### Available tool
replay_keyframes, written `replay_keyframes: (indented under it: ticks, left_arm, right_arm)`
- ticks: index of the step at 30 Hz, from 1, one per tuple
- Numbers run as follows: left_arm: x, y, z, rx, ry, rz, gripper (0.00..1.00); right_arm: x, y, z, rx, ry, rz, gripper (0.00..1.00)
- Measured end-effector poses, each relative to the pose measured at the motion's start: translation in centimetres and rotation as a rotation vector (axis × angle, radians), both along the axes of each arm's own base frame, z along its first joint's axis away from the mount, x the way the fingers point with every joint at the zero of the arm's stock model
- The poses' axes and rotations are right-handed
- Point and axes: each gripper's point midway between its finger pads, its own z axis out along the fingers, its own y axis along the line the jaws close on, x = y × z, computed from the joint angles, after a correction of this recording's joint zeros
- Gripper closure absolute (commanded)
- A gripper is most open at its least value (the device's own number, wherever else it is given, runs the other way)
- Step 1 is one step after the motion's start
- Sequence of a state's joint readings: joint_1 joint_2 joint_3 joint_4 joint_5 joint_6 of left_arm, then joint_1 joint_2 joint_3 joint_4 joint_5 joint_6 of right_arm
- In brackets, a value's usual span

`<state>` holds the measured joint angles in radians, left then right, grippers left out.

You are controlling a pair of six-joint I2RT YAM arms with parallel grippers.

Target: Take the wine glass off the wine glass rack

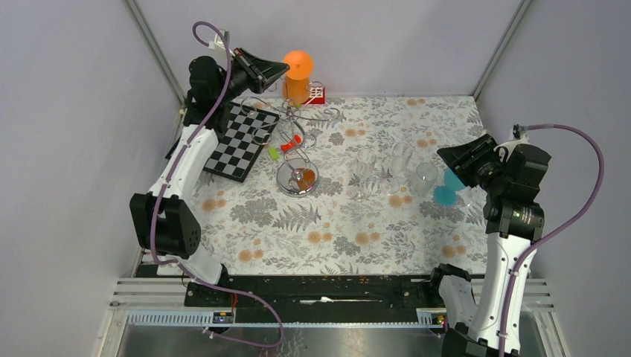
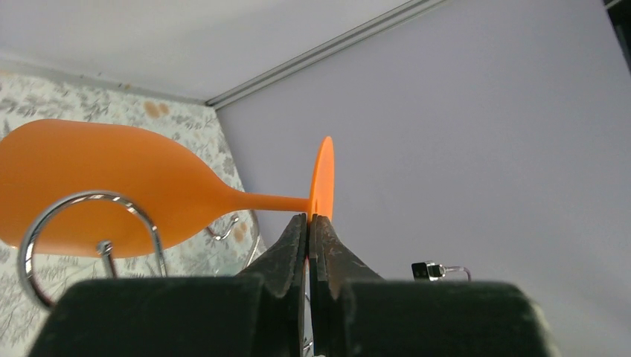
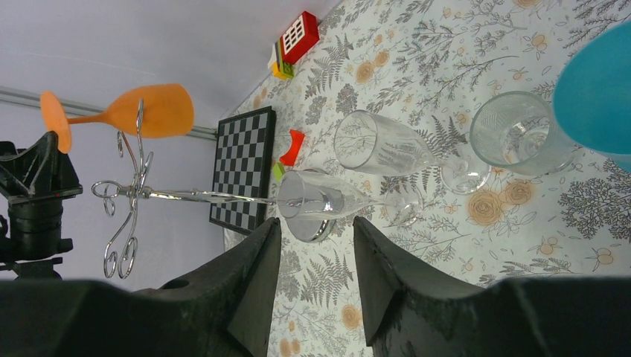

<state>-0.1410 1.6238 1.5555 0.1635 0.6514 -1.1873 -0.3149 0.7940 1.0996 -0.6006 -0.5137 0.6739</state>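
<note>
The wine glass (image 2: 111, 178) is orange and sits foot up, bowl down at the far side of the wine glass rack (image 1: 296, 178), well above the table (image 1: 335, 230). In the left wrist view one of the rack's wire loops crosses in front of the bowl; whether wire and glass touch cannot be told. The left gripper (image 2: 309, 220) is pinched tight on the rim of the glass's round foot, its fingers meeting just under the stem. The rack stands on its shiny round base on the flowered table, with a chessboard (image 1: 242, 141) just beside it on the left. To the right, well apart from the rack, three clear glasses (image 1: 402, 160) stand near a blue glass (image 1: 445, 195). The right gripper (image 3: 316, 238) hangs above these, its jaws parted with nothing between them
</note>
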Motion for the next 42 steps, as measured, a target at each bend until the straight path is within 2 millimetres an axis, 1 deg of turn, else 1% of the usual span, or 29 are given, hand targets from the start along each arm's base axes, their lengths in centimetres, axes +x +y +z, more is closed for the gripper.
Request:
replay_keyframes:
  ticks: [2, 3, 4, 6, 8, 9, 11, 14, 18, 21, 25, 28, 31, 33, 35, 37, 40, 42]
  left_arm:
    - [-0.2, 0.0, 0.8, -0.015, -0.042, -0.001, 1.00]
    - [-0.3, 0.0, 1.3, -0.023, -0.064, -0.002, 1.00]
    - [-0.4, 0.0, 1.7, -0.032, -0.087, -0.003, 1.00]
    - [-0.8, 0.0, 2.5, -0.056, -0.130, -0.010, 1.00]
    - [-1.3, 0.0, 3.2, -0.075, -0.168, -0.019, 1.00]
    - [-1.5, -0.1, 3.6, -0.081, -0.191, -0.026, 1.00]
    - [-2.1, -0.5, 4.5, -0.089, -0.234, -0.043, 1.00]
    - [-3.2, -1.5, 5.5, -0.095, -0.283, -0.074, 1.00]
    - [-4.9, -3.0, 6.8, -0.118, -0.329, -0.124, 1.00]
    - [-6.7, -4.7, 8.0, -0.170, -0.345, -0.189, 1.00]
    - [-10.8, -7.8, 9.9, -0.254, -0.371, -0.320, 1.00]
    - [-13.8, -9.8, 11.0, -0.307, -0.366, -0.411, 1.00]
    - [-16.4, -11.2, 11.9, -0.359, -0.346, -0.490, 1.00]
    - [-17.3, -11.4, 12.4, -0.393, -0.318, -0.515, 1.00]
    - [-17.7, -11.1, 12.7, -0.434, -0.263, -0.528, 1.00]
    - [-18.0, -10.9, 12.8, -0.481, -0.210, -0.539, 1.00]
    - [-18.0, -10.9, 12.7, -0.534, -0.138, -0.550, 1.00]
    - [-18.1, -11.2, 12.7, -0.559, -0.098, -0.561, 1.00]
  right_arm:
    - [0.0, 0.0, 0.0, 0.000, 0.000, 0.000, 0.52]
    - [0.0, 0.0, 0.0, 0.000, 0.000, 0.000, 0.49]
    - [0.0, 0.0, 0.0, 0.000, 0.000, 0.000, 0.45]
    - [0.0, 0.0, 0.0, -0.002, -0.001, 0.002, 0.32]
    - [0.0, 0.1, 0.1, -0.003, -0.009, 0.005, 0.23]
    - [0.0, 0.1, 0.2, -0.008, -0.020, 0.007, 0.21]
    - [-0.1, 0.2, 0.4, -0.010, -0.042, 0.012, 0.18]
    - [-0.4, 0.6, 0.6, -0.012, -0.074, 0.029, 0.17]
    - [-0.5, 1.0, 1.3, -0.009, -0.107, 0.052, 0.10]
    - [-0.4, 1.5, 1.8, -0.001, -0.140, 0.083, 0.07]
    - [-0.1, 2.5, 2.4, 0.045, -0.194, 0.143, 0.06]
    - [0.4, 3.4, 3.1, 0.130, -0.252, 0.191, 0.05]
    - [1.1, 4.1, 4.8, 0.261, -0.335, 0.236, 0.05]
    - [1.5, 4.3, 6.4, 0.341, -0.389, 0.258, 0.05]
    - [1.6, 4.4, 8.1, 0.407, -0.440, 0.283, 0.06]
    - [1.3, 4.6, 10.1, 0.458, -0.495, 0.312, 0.06]
    - [0.3, 5.2, 12.5, 0.511, -0.564, 0.367, 0.06]
    - [-0.5, 6.0, 13.7, 0.532, -0.589, 0.410, 0.07]
